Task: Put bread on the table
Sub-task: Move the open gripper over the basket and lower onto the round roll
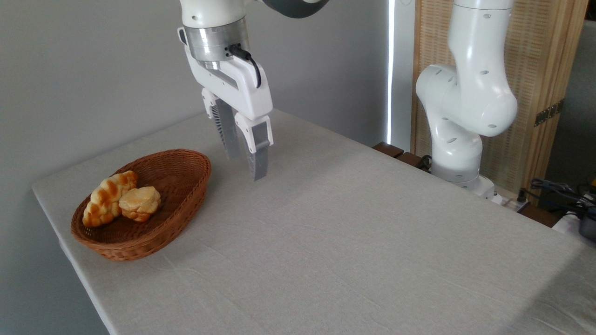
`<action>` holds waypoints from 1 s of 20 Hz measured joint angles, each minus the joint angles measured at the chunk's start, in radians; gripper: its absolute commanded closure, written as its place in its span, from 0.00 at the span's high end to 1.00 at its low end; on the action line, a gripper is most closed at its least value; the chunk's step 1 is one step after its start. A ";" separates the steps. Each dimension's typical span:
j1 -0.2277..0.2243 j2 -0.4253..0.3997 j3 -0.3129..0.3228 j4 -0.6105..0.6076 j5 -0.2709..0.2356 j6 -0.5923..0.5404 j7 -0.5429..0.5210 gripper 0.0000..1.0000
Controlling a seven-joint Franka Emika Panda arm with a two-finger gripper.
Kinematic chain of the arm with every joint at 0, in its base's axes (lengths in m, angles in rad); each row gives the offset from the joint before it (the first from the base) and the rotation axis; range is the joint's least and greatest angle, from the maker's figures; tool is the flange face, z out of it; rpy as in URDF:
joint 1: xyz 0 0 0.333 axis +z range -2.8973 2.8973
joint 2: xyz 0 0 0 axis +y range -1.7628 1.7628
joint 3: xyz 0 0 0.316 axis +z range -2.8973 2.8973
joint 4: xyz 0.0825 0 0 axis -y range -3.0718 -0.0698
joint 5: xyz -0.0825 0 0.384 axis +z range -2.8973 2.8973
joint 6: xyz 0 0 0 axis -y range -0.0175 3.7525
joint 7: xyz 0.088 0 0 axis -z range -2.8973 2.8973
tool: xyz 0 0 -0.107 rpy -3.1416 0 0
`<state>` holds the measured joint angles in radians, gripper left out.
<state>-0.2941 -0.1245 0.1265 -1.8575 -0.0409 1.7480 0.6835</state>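
Note:
The bread [139, 203], a small round bun with a pale golden top, lies in the brown wicker basket [181, 188] at the left end of the table [354, 242]. It leans against a longer braided loaf [108, 197]. My gripper [246, 167] hangs above the table just right of the basket's far end, up and to the right of the bun. Its two grey fingers [259, 158] point down, stand wide apart and hold nothing.
The arm's white base [461, 135] stands at the table's far right edge. Cables and a dark device [572, 200] lie beyond that edge. A grey wall runs behind the table, with a wooden panel at the right.

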 measured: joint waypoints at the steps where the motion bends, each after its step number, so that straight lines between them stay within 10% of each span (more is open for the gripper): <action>1: -0.008 0.003 -0.001 0.000 -0.002 0.019 -0.026 1.00; 13: -0.201 0.174 -0.020 -0.001 -0.075 0.422 -0.391 1.00; 20: -0.224 0.308 -0.090 -0.001 -0.030 0.628 -0.415 1.00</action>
<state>-0.5179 0.1833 0.0365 -1.8582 -0.0708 2.3760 0.2683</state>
